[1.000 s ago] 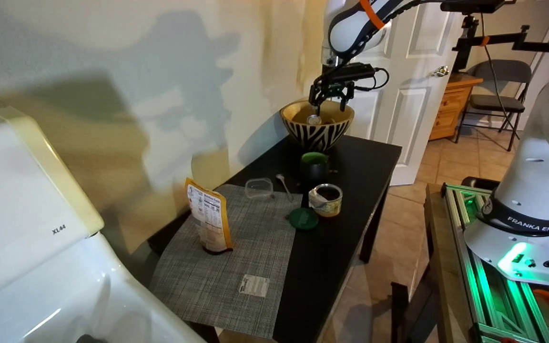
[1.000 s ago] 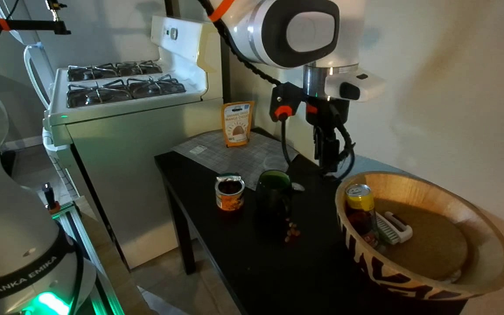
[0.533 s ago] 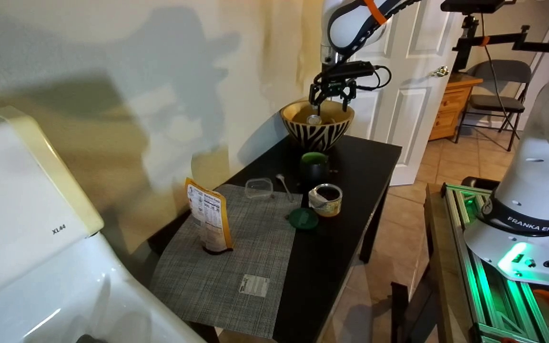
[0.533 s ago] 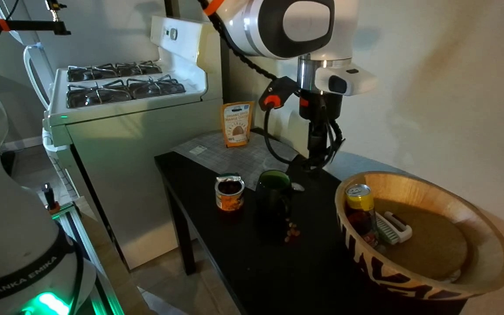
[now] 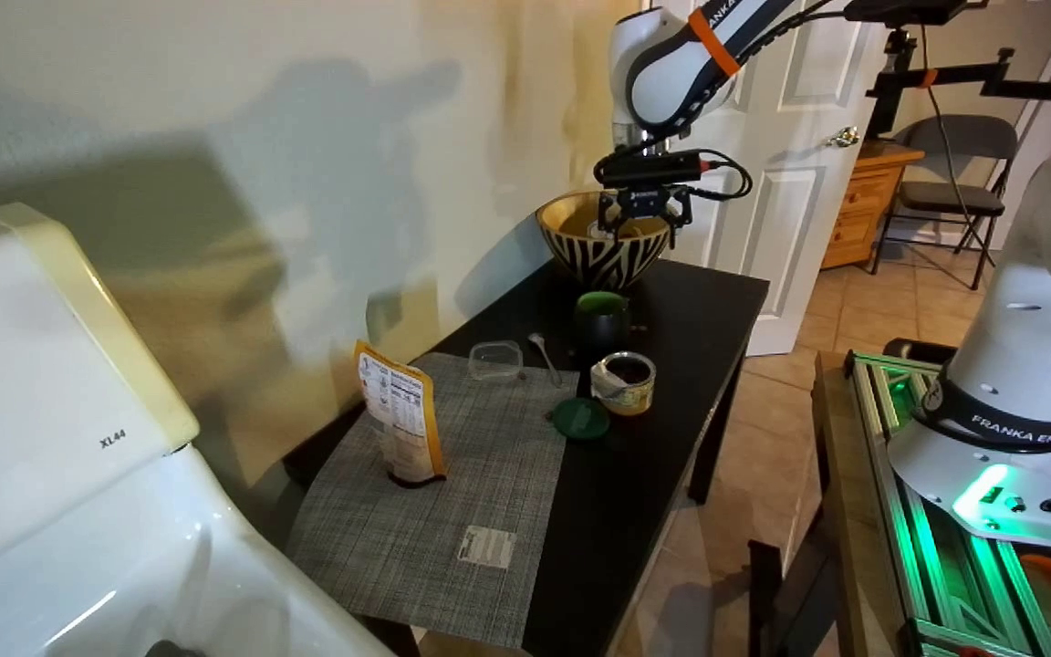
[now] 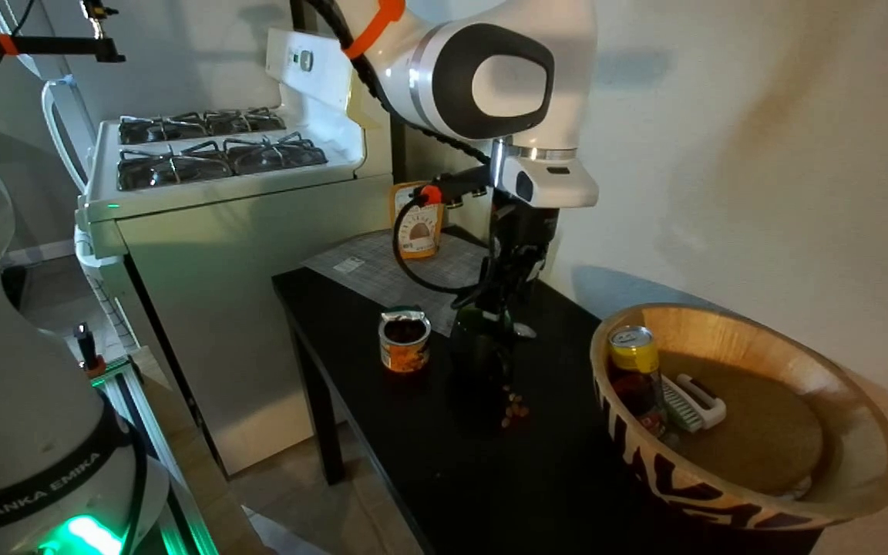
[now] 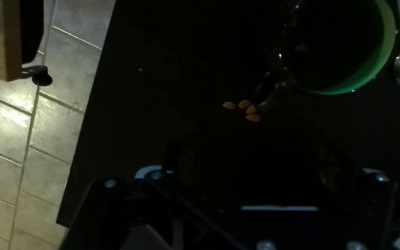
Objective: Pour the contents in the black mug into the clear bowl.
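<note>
Only an exterior view shows the clear bowl (image 5: 495, 361), a spoon (image 5: 541, 348) between it and the black mug (image 5: 602, 327) on the worktop (image 5: 708, 301); above, the hand (image 5: 644, 240) hangs empty, fingers wide apart

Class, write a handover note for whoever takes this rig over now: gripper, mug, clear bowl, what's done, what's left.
Gripper: open, holding nothing, above the table.
Black mug: upright on the table, green inside; contents too dark to identify.
Clear bowl: at the edge of the mat; no contents visible.
Done: mug not gripped, no pour evident.
Left: grip mug, bring it over the bowl, pour.
</note>
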{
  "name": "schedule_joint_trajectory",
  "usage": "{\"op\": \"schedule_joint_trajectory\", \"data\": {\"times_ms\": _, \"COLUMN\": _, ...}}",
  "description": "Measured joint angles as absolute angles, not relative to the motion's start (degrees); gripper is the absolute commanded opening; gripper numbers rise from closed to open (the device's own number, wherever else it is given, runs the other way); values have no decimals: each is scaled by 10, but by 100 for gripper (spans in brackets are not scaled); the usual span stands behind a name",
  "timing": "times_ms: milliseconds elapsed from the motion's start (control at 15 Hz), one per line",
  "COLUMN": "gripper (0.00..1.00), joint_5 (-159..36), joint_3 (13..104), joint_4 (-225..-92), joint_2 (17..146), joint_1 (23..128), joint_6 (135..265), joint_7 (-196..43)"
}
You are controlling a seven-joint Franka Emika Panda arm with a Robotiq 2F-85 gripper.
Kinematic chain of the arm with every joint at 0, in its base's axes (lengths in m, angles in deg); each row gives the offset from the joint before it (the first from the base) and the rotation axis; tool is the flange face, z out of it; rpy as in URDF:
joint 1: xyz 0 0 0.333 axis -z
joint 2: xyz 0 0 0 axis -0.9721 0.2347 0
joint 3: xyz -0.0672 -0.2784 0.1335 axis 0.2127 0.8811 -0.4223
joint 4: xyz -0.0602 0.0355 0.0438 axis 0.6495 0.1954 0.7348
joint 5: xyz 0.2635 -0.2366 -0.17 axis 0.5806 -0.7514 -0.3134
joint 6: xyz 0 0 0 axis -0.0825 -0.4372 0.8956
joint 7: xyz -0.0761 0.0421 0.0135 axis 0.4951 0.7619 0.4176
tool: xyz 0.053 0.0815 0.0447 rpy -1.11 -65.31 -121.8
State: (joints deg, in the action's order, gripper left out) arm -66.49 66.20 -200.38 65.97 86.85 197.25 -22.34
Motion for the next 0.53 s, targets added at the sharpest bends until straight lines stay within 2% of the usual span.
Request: {"op": "schedule_joint_trajectory", "data": {"times_ms": 533, "gripper": 100, "joint_5": -613, "joint_3": 671, "joint_4": -2051, "joint_2": 663, "joint_1": 881, "joint_6": 1981, "joint_7": -204}}
